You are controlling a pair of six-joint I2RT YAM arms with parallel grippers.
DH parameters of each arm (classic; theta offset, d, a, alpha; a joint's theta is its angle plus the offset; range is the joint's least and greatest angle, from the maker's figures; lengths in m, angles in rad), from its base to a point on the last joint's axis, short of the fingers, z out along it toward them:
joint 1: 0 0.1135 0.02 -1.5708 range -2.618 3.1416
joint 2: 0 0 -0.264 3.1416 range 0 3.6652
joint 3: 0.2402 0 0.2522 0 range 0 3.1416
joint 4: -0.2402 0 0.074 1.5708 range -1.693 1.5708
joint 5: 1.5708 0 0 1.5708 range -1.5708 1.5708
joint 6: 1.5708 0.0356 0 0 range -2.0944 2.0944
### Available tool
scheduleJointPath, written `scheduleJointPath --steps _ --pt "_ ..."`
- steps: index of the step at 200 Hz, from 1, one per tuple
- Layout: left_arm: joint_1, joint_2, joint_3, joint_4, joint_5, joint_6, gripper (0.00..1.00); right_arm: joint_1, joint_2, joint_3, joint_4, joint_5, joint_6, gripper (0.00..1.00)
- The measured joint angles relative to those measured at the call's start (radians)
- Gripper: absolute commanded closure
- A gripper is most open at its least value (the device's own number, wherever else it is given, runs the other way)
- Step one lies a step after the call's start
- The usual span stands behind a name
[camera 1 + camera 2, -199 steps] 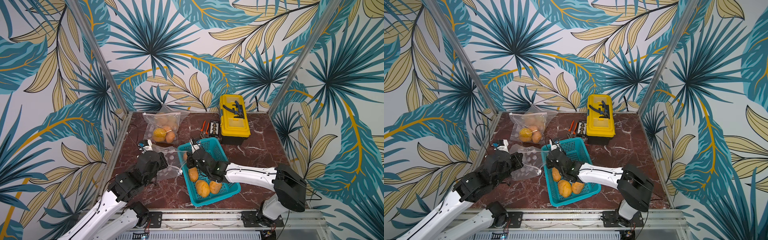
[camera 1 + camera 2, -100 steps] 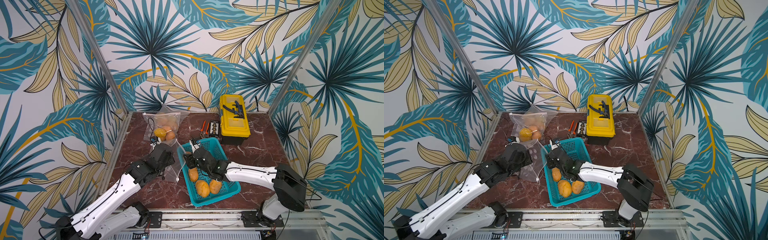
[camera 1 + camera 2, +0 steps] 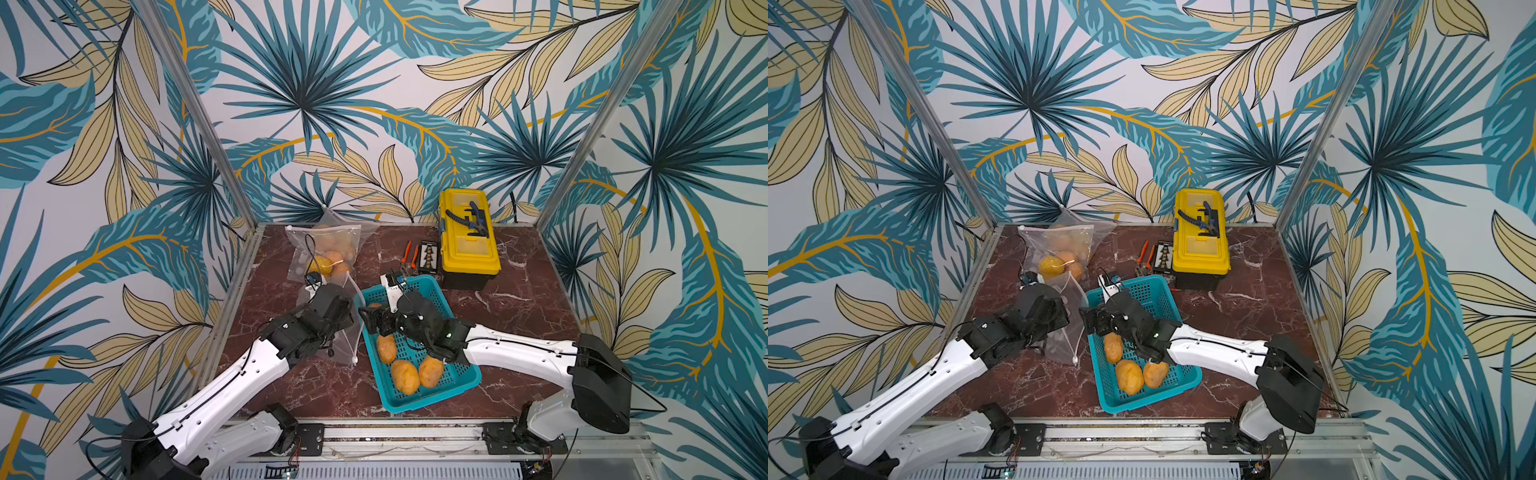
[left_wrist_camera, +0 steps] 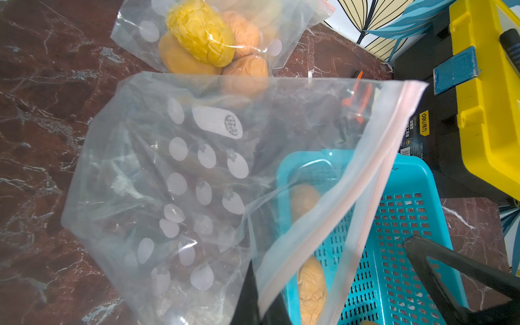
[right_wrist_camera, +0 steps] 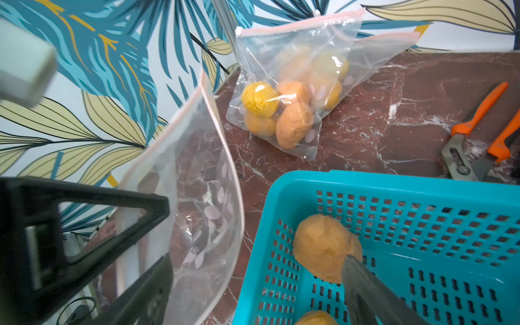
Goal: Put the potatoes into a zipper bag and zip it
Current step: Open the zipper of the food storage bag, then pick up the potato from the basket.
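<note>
A clear, empty zipper bag (image 3: 347, 347) (image 4: 183, 174) stands with its mouth open beside the left rim of the blue basket (image 3: 432, 401). My left gripper (image 3: 347, 313) (image 4: 251, 284) is shut on the bag's zipper edge. In the basket lie three potatoes (image 3: 405, 376) in plain sight, and a further one (image 5: 323, 247) sits under my right gripper (image 3: 374, 322) (image 5: 259, 259). That gripper is open over the basket's left rim. One of its fingers (image 5: 363, 284) is well above this potato, and the other is behind the bag's film. My right gripper holds nothing.
A second zipper bag (image 3: 328, 253) full of potatoes lies at the back left. The yellow toolbox (image 3: 467, 237), orange-handled pliers (image 3: 409, 255) and a black bit case (image 3: 428, 257) sit behind the basket. Patterned walls enclose three sides.
My left arm has reached towards the basket, lifting the empty bag from flat to upright. My right gripper went from shut to open and stayed at the basket's left rim.
</note>
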Motion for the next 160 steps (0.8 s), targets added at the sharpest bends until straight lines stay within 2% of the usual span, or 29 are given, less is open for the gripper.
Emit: scheduleJointPath --steps 50,104,160 --pt "0.0 0.006 0.006 0.0 0.001 -0.001 1.0 0.0 -0.137 -0.071 0.01 0.006 -0.015 0.02" --pt "0.0 0.006 0.006 0.0 0.001 -0.001 1.0 0.0 -0.294 -0.175 0.005 0.119 -0.018 0.01" --pt "0.0 0.006 0.006 0.0 0.001 -0.001 1.0 -0.029 -0.32 -0.247 -0.01 0.231 -0.002 0.0"
